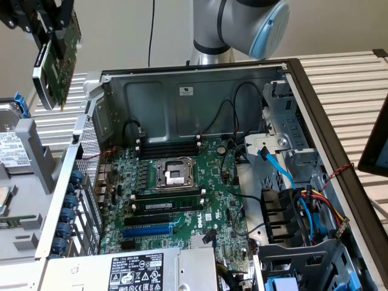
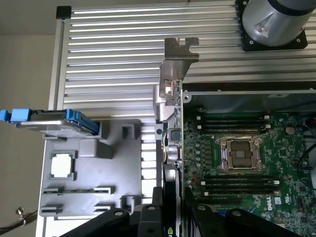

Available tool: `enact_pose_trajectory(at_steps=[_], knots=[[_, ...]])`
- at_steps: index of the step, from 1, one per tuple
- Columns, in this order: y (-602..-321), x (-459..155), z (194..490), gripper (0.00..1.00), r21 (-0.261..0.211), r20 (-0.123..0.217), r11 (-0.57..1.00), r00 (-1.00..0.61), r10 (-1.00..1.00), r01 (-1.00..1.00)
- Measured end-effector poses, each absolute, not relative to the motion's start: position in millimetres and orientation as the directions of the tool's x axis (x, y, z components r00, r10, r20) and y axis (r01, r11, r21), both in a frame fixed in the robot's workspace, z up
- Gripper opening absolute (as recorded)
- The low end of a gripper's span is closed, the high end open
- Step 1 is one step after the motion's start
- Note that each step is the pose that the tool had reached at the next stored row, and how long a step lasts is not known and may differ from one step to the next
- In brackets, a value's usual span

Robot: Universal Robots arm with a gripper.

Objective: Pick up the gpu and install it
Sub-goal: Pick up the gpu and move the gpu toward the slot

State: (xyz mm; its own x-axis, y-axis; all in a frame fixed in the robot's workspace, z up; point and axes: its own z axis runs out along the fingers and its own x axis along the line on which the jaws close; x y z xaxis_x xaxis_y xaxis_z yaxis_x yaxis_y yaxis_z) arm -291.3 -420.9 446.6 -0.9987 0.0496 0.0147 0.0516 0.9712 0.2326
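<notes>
Gripper with gpu in hand, raised clear of the open case. The jaws stand part-way closed, one finger on each face of the card, which hangs below them. The gpu is in the air at the exterior view's far left, high above the motherboard and outside the case wall. In the wrist view the gpu is edge-on: its long axis runs straight out from the gripper, and the silver bracket is at the end farthest from the fingers. The blue slot lies well apart from the card, lower and towards the exterior view's right, on the near part of the board.
</notes>
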Motion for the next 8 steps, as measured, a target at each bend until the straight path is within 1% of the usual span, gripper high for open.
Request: enact_pose_trajectory(at_steps=[8], knots=[[-421,-255,447,0.27,0.229,0.021,0.972,-0.999,0.05,0.053]])
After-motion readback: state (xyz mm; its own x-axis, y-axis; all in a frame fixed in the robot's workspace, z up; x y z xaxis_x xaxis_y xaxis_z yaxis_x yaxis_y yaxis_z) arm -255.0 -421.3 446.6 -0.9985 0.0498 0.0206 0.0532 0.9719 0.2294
